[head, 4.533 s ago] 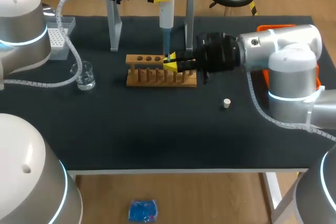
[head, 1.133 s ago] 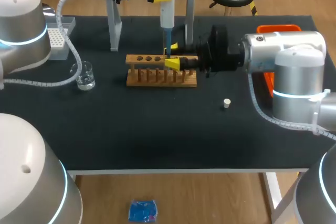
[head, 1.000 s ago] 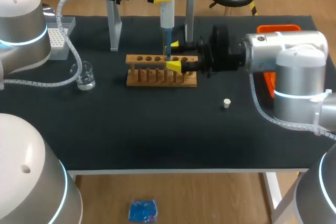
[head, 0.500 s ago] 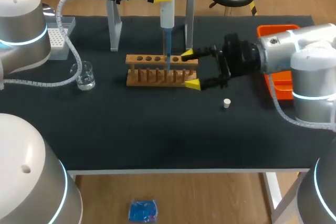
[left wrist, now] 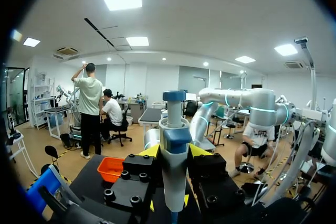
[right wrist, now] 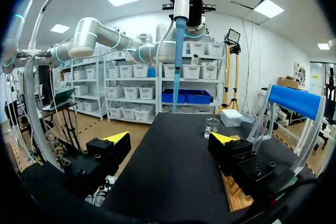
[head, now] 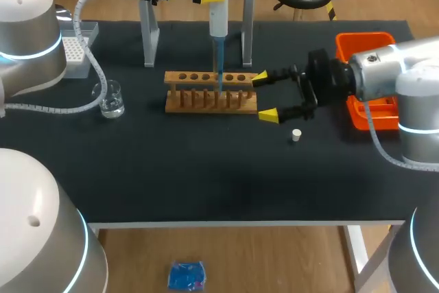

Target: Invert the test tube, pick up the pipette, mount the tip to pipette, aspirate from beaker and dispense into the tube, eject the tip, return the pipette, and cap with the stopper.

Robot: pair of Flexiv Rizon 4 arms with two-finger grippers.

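Your left gripper (left wrist: 174, 153) is clamped on the pipette (head: 218, 18), one finger on each side. The pipette hangs upright from it, and its blue tip (head: 219, 60) is in the air, well higher than the rack (head: 199, 101). You cannot make out the tube there. Your right gripper (head: 265, 97) is spread wide with nothing between its fingers, just off the rack's end. The stopper (head: 296, 135) lies near one finger, not touching it. Seen from that wrist, the pipette stands ahead of the gripper and the beaker (right wrist: 211, 127) sits farther ahead.

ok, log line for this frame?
left gripper shut on pipette | blue tip in the air | right gripper open, beside rack | stopper loose on table
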